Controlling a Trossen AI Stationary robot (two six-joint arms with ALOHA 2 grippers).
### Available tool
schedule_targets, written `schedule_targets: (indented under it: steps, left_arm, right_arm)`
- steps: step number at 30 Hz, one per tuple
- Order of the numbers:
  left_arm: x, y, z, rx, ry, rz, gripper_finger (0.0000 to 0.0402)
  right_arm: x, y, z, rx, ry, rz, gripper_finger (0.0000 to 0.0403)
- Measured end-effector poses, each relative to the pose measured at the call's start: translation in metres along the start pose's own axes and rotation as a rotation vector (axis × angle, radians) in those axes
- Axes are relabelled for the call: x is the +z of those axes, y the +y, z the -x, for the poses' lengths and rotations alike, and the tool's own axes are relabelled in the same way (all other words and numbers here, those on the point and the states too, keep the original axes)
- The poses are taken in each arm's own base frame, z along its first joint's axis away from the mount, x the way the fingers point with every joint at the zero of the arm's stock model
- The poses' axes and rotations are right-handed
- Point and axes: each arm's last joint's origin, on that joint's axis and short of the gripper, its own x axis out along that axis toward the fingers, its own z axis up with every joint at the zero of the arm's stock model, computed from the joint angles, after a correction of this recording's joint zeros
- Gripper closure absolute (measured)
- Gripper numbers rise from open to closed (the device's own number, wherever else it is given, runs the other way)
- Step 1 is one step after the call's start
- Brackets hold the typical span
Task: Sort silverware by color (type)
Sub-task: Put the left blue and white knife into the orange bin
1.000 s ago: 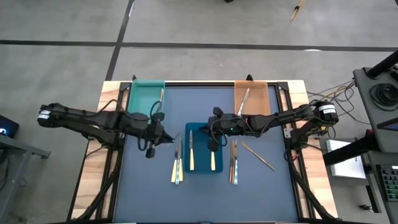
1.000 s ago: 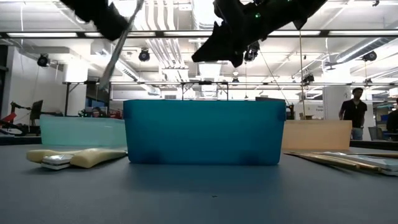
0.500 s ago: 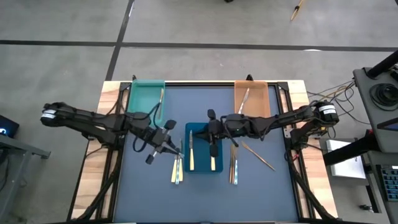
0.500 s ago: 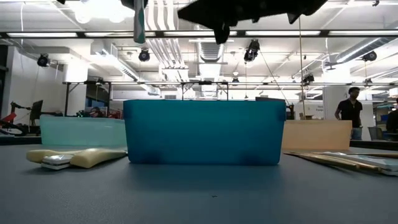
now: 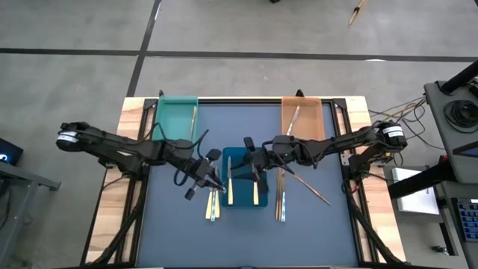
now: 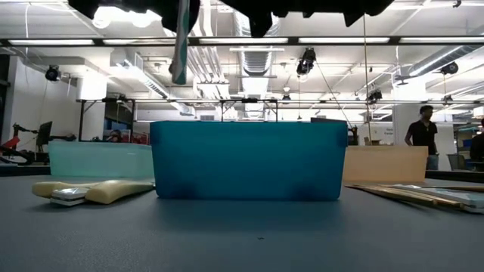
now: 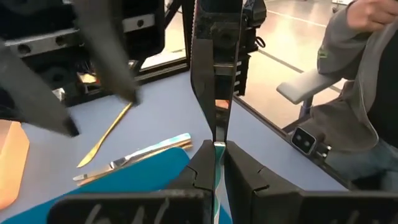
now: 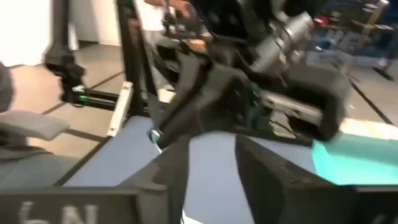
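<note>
Left gripper [image 5: 212, 181] has swung in from the table's left side and is now hanging at the blue tray's [image 5: 245, 203] left wall, fingers clamped on a pale-blue-handled utensil [image 6: 180, 41], long axis vertical. Right gripper [image 5: 249, 166] is rising over the tray's far end, jaws parting, empty. Loose silverware [image 5: 213, 202] is lying just beside the left gripper; the teal tray [image 5: 169, 118] is farther back-left.

Bright ceiling strip lights glare; right wrist view motion-blurred
</note>
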Motion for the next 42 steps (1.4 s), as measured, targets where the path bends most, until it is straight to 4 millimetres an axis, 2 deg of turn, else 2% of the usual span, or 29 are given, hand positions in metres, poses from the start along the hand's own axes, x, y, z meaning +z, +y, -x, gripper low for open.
schedule_targets:
  steps: [4, 8, 17, 25, 31, 42]
  left_arm:
    - [-0.003, 0.002, -0.005, 0.001, 0.004, -0.001, 0.0401]
    - [-0.002, 0.004, -0.009, 0.006, -0.022, -0.012, 0.0401]
    - [-0.005, 0.015, -0.018, 0.039, -0.063, -0.022, 0.0401]
    - [-0.008, 0.027, -0.026, 0.078, -0.12, -0.041, 0.0401]
    - [-0.014, 0.03, -0.031, 0.079, -0.098, -0.03, 0.0401]
    - [-0.012, 0.03, -0.03, 0.074, -0.108, -0.035, 0.0401]
  right_arm:
    - [0.007, 0.002, -0.001, 0.08, -0.026, 0.022, 0.0217]
    - [0.011, 0.002, -0.002, 0.084, -0.038, 0.037, 0.019]
    - [0.014, 0.004, -0.002, 0.14, -0.052, 0.053, 0.0194]
    - [0.008, 0.003, -0.005, 0.141, -0.036, 0.051, 0.0198]
    - [0.008, 0.003, -0.005, 0.143, -0.032, 0.034, 0.0235]
    - [0.008, 0.003, -0.005, 0.179, -0.032, 0.037, 0.0382]
